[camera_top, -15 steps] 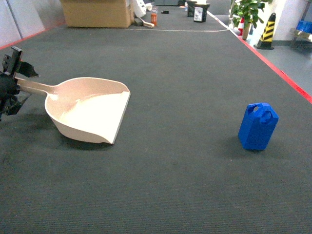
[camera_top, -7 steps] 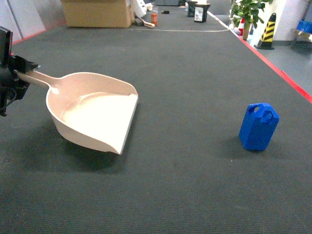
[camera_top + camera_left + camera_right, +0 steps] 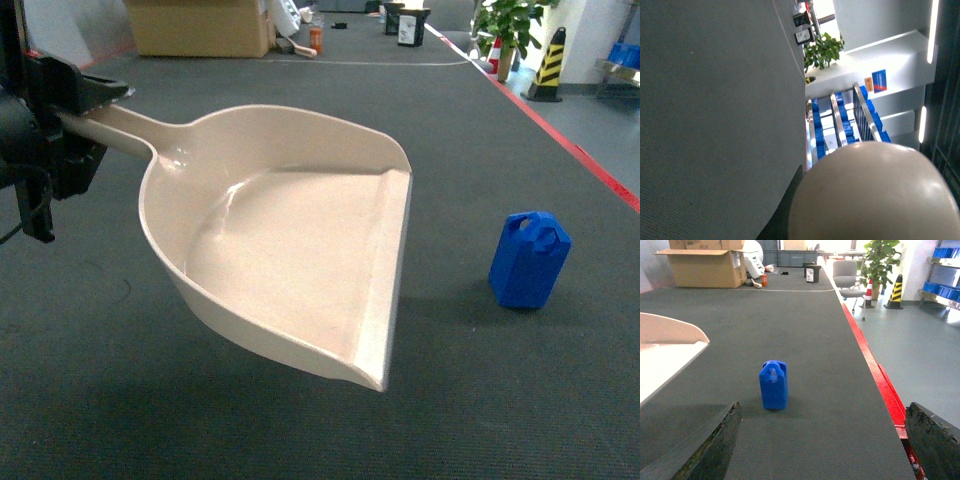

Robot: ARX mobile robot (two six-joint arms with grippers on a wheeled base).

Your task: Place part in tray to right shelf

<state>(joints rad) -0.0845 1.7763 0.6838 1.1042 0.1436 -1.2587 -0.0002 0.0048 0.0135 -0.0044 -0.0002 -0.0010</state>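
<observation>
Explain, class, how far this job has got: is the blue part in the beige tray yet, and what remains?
Done: the left pincer has the tray by its handle, raised off the dark surface. In hand: the tray hangs empty, its lip facing the part. Left: the part stands upright on the surface, untouched, ahead of the open right pincer. It must go into the tray, then to the shelf.

A dark grey carpeted worktop [image 3: 330, 120] is seen, edged by a red border [image 3: 875, 370] along its 3 o'clock side. A cardboard box [image 3: 200, 26] is set at the far end, toward 11 o'clock. A potted plant [image 3: 507, 25] and a yellow-black striped cone [image 3: 548, 62] are noted at 1 o'clock on a pale grey floor [image 3: 920, 340]. Blue crates [image 3: 945, 252] are shelved beyond. A grey chair [image 3: 846, 277] is visible.
</observation>
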